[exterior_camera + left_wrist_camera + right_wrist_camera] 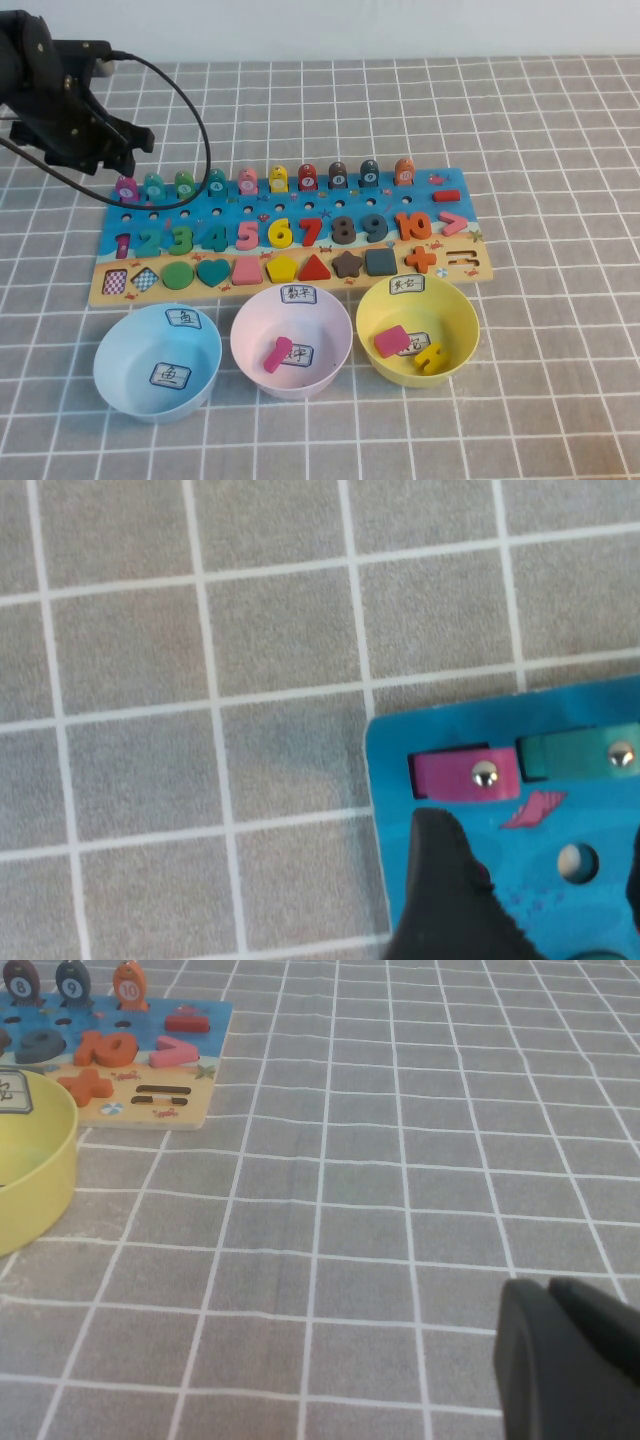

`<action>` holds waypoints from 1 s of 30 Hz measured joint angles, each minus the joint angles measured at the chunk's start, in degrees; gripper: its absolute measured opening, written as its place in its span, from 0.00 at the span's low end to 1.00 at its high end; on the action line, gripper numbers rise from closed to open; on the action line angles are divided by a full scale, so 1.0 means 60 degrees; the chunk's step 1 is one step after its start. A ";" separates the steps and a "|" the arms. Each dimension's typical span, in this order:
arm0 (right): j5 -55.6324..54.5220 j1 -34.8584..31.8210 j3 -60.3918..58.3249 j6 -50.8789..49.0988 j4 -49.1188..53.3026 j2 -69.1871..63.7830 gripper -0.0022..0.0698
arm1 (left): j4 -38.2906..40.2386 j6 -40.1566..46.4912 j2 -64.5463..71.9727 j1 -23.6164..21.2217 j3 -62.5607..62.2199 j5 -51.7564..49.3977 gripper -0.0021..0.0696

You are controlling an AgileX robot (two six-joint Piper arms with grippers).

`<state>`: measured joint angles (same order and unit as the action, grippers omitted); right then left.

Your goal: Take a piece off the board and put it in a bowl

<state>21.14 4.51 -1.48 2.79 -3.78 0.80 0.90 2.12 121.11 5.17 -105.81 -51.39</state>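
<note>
The board [478, 245] lies across the middle of the table. The magenta-purple fish piece [127, 187] stands at the far left of its back row, next to a teal fish [153, 184]. My left gripper [125, 152] hovers open just behind and above that piece. In the left wrist view the piece [465, 775] lies at the board's corner [400, 740], beyond the gripper [540, 880], with one finger [445, 890] over the board edge. The light blue bowl [120, 365] stands at the front left, holding only its labels. My right gripper [560, 1360] is shut and empty over bare cloth.
A pink bowl [330, 350] holding a magenta piece and a yellow bowl [460, 320] holding two pieces stand in front of the board. The yellow bowl's rim [60, 1160] and the board's right end [215, 1050] show in the right wrist view. A black cable [190, 110] loops over the board's left end.
</note>
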 joint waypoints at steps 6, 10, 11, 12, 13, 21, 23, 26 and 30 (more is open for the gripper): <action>0.0000 0.0000 0.0000 0.0000 0.0000 0.0000 0.01 | 0.0049 0.0000 0.0088 -0.0052 -0.0021 0.0314 0.50; 0.0000 0.0000 0.0000 0.0000 0.0000 0.0000 0.01 | 0.0108 0.0000 0.0301 -0.0074 -0.0020 0.0353 0.50; 0.0000 0.0000 0.0000 0.0000 0.0000 0.0000 0.01 | 0.0130 0.0000 0.0370 -0.0074 -0.0020 0.0353 0.50; 0.0000 0.0000 0.0000 0.0000 0.0000 0.0000 0.01 | 0.0155 0.0000 0.0411 -0.0074 -0.0020 0.0353 0.50; 0.0000 0.0000 0.0000 0.0000 0.0000 0.0000 0.01 | 0.0202 0.0000 0.0478 -0.0074 -0.0020 0.0353 0.50; 0.0000 0.0000 0.0000 0.0000 0.0000 0.0000 0.01 | 0.0268 0.0000 0.0608 -0.0074 -0.0020 0.0694 0.50; 0.0000 0.0000 0.0000 0.0000 0.0000 0.0000 0.01 | 0.0268 0.0000 0.0628 -0.0074 -0.0020 0.0757 0.50; 0.0000 0.0000 0.0000 0.0000 0.0000 0.0000 0.01 | 0.0268 0.0000 0.0667 -0.0074 -0.0020 0.0841 0.50; 0.0000 0.0000 0.0000 0.0000 0.0000 0.0000 0.01 | 0.0268 0.0000 0.0667 -0.0074 -0.0020 0.0991 0.50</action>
<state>21.14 4.51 -1.48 2.79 -3.78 0.80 2.50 2.12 125.11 4.72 -105.93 -45.44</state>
